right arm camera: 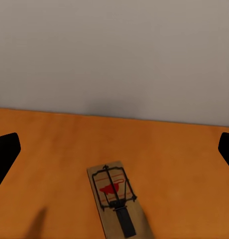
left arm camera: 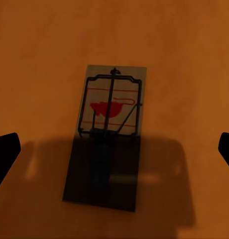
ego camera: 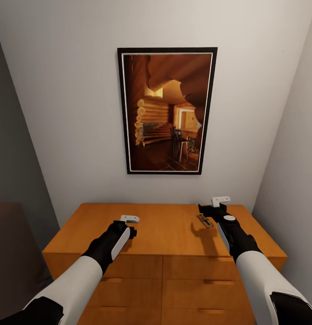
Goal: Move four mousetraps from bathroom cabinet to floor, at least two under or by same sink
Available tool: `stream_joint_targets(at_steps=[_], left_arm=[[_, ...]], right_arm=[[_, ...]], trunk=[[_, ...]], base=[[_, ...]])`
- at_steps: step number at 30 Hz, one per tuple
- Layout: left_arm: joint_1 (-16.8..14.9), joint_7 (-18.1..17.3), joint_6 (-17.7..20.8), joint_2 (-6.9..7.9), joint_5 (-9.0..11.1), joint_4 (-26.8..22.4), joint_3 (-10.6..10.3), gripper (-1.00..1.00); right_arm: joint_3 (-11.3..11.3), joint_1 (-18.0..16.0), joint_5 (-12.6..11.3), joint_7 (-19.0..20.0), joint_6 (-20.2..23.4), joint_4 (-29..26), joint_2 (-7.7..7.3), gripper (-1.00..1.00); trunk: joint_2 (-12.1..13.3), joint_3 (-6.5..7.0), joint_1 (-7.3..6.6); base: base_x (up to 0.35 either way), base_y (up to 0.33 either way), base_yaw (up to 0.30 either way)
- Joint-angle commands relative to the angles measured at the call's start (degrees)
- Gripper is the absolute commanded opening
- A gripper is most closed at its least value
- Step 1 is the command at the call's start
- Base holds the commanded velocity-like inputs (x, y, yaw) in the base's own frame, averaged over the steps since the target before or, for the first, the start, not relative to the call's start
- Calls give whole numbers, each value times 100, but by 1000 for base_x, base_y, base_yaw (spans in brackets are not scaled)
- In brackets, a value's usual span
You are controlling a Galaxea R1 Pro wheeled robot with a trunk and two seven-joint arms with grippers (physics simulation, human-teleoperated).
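Between the fingers of the left hand (left arm camera: 114, 149), which stand wide apart at the two edges of the left wrist view, a trap (left arm camera: 108, 137) is seen lying flat on the cabinet (ego camera: 165, 230) top. From that hand the trap lies dead ahead, at twelve o'clock, with its long axis running along the line of approach, the wire end farthest and the near end in the hand's shadow. Nothing is held.

The right hand (right arm camera: 114, 149) is likewise spread and empty. A second trap (right arm camera: 117, 201) is seen before it, at about six o'clock of the view's centre and so close under the hand, its long axis turned slightly, toward eleven o'clock. In the head view this trap (ego camera: 203, 221) shows just left of the right hand (ego camera: 213, 210), at roughly nine o'clock from it.

Each hand is judged to be nearer its own trap. For the left, a straight descent should serve, the fingers closing across the short side; for the right, a small wrist turn seems wanted first. The floor and sink are out of sight here.
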Motion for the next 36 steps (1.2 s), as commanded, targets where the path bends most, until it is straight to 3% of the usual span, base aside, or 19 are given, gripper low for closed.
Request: stream_joint_targets(at_steps=[1, 17, 30, 36], left_arm=[[-5, 52, 16, 4, 60, -6, -26, 100], [-6, 59, 14, 13, 48, -6, -26, 100], [-6, 73, 22, 22, 43, -8, -21, 100], [-5, 108, 8, 25, 36, -6, -20, 100]], right_arm=[[-32, -4, 60, 49, 28, -12, 5, 100], [-28, -2, 52, 77, 36, -12, 5, 100], [-28, -4, 52, 93, 37, -12, 4, 100], [-27, -4, 52, 93, 37, -12, 4, 100]], trunk=[[-49, -28, 24], [-691, -315, 375], [-691, -315, 375], [-932, -423, 507]], base=[[0, 0, 0], [0, 0, 0], [0, 0, 0], [0, 0, 0]])
